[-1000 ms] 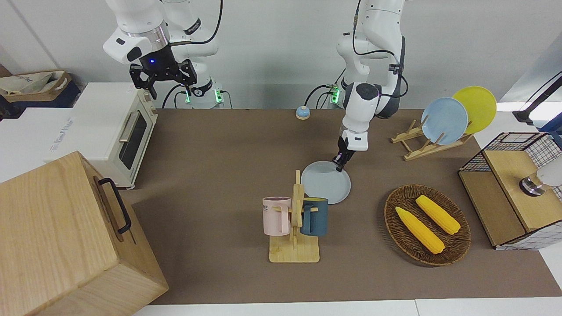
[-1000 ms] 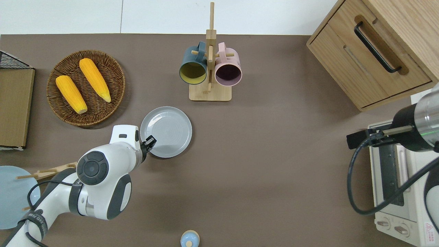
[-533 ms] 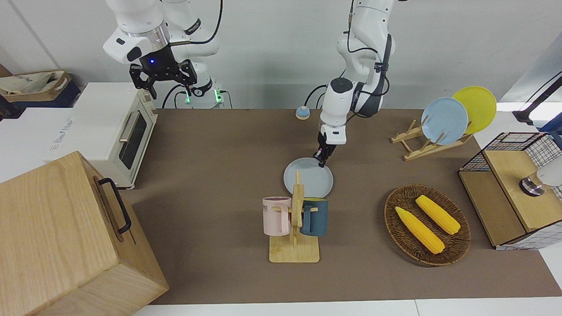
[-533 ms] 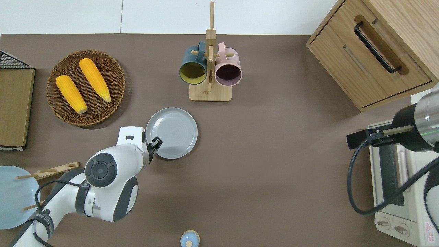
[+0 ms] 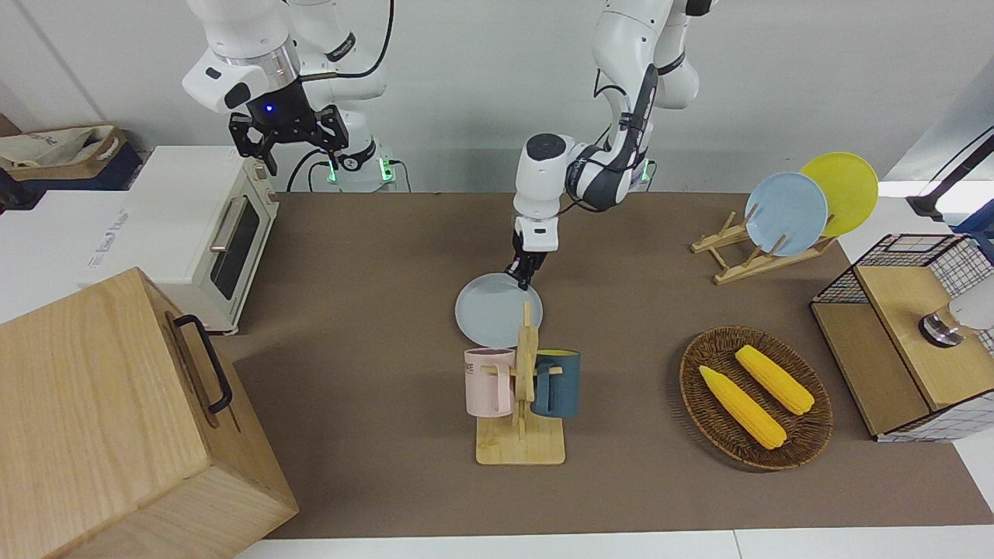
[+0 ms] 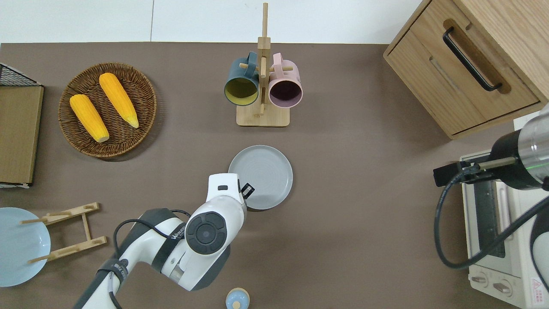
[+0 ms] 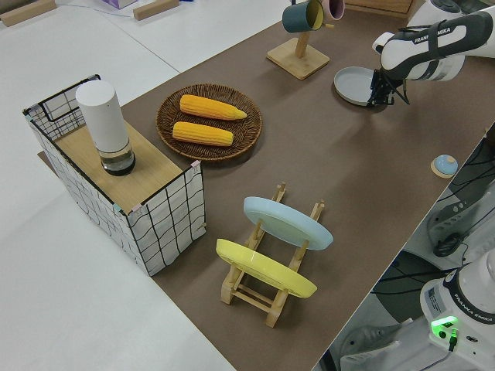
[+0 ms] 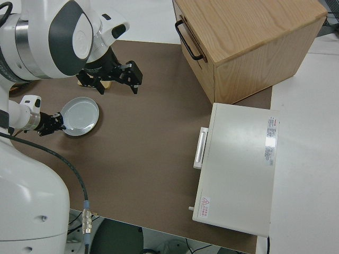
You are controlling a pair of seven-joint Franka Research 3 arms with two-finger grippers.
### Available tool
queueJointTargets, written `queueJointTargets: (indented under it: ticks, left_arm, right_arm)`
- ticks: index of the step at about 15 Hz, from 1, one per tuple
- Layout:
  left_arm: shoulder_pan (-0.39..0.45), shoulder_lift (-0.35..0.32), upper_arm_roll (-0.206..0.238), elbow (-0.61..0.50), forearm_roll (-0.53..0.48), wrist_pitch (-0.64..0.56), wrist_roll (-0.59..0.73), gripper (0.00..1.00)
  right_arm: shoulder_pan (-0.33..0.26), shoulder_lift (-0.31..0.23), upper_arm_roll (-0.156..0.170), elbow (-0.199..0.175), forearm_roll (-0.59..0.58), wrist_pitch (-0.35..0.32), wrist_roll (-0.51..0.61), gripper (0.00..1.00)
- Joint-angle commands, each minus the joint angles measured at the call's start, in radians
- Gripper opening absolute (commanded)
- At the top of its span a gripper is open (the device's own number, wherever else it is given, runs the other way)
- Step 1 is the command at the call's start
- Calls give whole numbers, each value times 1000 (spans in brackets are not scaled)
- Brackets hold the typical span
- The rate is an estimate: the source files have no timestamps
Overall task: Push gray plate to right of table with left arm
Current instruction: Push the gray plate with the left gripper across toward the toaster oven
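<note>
The gray plate [image 5: 494,310] lies flat on the brown table [image 5: 373,256], near its middle, a little nearer to the robots than the mug rack. It also shows in the overhead view [image 6: 262,175], the left side view [image 7: 354,83] and the right side view [image 8: 80,117]. My left gripper [image 5: 524,273] is down at table height, shut, with its tips against the plate's rim on the edge toward the left arm's end [image 6: 247,190]. My right gripper [image 5: 289,133] is parked and open.
A wooden mug rack [image 5: 522,388] with a pink and a dark blue mug stands close by the plate. A wicker basket of corn [image 5: 755,397], a plate rack [image 5: 784,213] and a wire crate [image 5: 908,334] stand toward the left arm's end. A toaster oven [image 5: 210,233] and a wooden cabinet [image 5: 116,419] stand toward the right arm's end.
My left gripper has slid toward the right arm's end of the table, and the gray plate has moved along with it, from beside the basket to near the mug rack.
</note>
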Motion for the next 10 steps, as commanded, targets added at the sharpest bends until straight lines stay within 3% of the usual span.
queueJointTargets:
  ticks: [1, 10]
  left_arm:
    - [-74, 110, 11, 139, 82, -79, -134, 0]
    - [-212, 224, 13, 331, 82, -162, -260, 0]
  right_arm:
    - [-20, -3, 15, 8, 10, -15, 1, 983]
    - [-20, -3, 13, 8, 10, -15, 2, 983]
